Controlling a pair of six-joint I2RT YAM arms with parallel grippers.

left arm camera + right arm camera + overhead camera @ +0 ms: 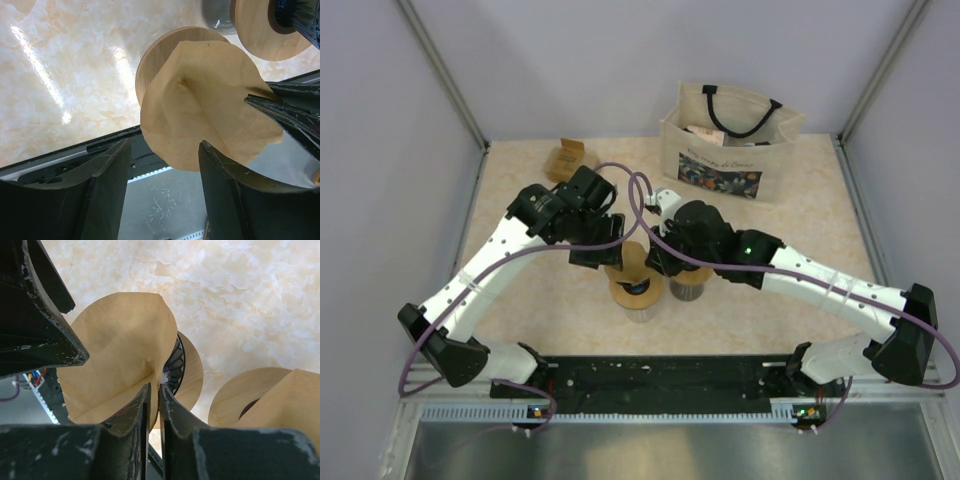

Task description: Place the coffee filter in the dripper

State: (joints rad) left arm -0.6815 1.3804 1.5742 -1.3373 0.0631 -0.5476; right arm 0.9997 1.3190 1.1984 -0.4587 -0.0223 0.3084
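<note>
The brown paper coffee filter [120, 345] hangs just above the dripper [176, 365], which has a black ribbed cone and a round wooden collar [195, 380]. My right gripper [156, 395] is shut on the filter's edge. In the left wrist view the filter [210, 110] covers most of the wooden collar [155, 60]. My left gripper [165, 167] is open, its fingers standing either side of the filter's lower edge without pinching it. In the top view both grippers meet over the dripper [638, 290], the left [597, 243] and the right [660, 258].
A second wooden-collared glass vessel [688, 286] stands just right of the dripper and shows in the right wrist view [250, 395]. A cloth tote bag [725, 150] stands at the back. A small brown packet [567, 158] lies at the back left.
</note>
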